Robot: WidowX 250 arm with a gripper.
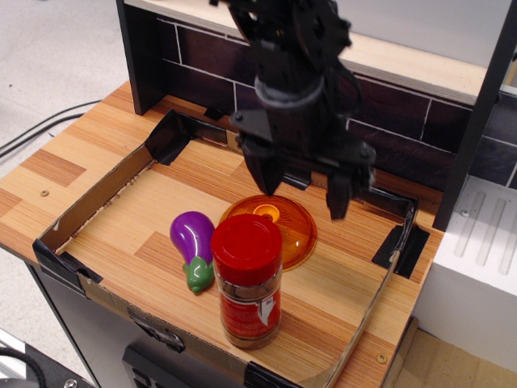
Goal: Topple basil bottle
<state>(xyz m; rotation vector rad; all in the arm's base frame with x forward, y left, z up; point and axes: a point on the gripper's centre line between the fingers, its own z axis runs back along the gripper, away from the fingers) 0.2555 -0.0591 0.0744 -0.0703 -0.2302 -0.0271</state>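
The upper part of the black arm is cut off by the top edge, so only its wrist and the gripper (300, 192) show. The gripper's body hides a stretch of the back cardboard wall, and one of its fingers reaches down in view to about the far rim of the orange dome lid (275, 228). The basil bottle (248, 280) stands in front of that lid and blocks its near edge. The label's wording is too small to read.

The work surface is a wooden table (65, 153) of striped light and darker planks, fenced by a low cardboard border (89, 202) taped black at the corners. Behind runs a dark brick-pattern backsplash (404, 129) under a pale shelf. A white unit (481, 259) sits to the right, and cables (40, 129) lie on the grey floor at left.

The basil bottle is upright near the front edge of the fenced area, a clear jar with a wide red screw lid, a red-and-green label and brownish contents. The purple eggplant (193, 246) lies just beside it on its left. The gripper hangs above the orange lid, behind the bottle and clear of it, fingers spread apart with nothing between them.
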